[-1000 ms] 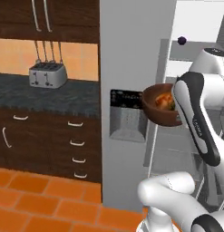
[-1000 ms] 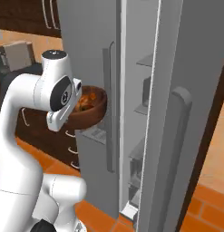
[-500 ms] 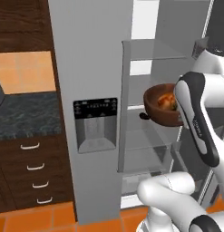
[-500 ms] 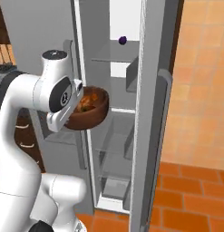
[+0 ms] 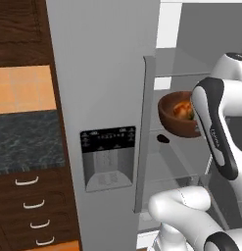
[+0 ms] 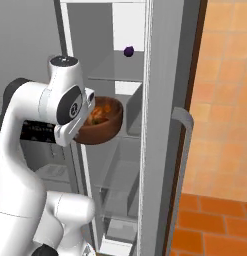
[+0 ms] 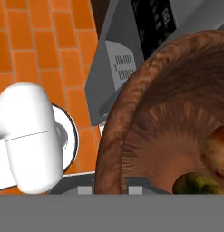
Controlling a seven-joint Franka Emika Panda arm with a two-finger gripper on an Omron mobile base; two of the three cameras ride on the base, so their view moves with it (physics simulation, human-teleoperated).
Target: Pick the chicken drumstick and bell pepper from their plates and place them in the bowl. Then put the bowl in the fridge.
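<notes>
With the deep round dark brown wooden bowl [image 5: 179,114] already carrying the orange-brown chicken drumstick [image 5: 181,108] and a bit of green that I take for the bell pepper [image 7: 195,185], the step in hand is the last one: getting the bowl into the tall grey stainless-steel fridge [image 5: 105,93]. In the left base view the bowl sits at centre right, in the air in front of the open compartment, level with the glass shelves [image 5: 169,159] and to the right of the door with its black-panelled dispenser [image 5: 108,158]. In the right base view it hangs at centre left, just at the mouth of the open fridge, below a small dark purple round thing [image 6: 128,51] on an upper shelf. The pincer [image 6: 85,120] is clamped on the bowl's rim, its fingers drawn together on the near wall. The bowl looks level, and the food lies low inside it. The next move, as I judge it, calls for a straight reach inward between two shelves, keeping the bowl flat, then a gentle lowering onto a shelf before the fingers part.
</notes>
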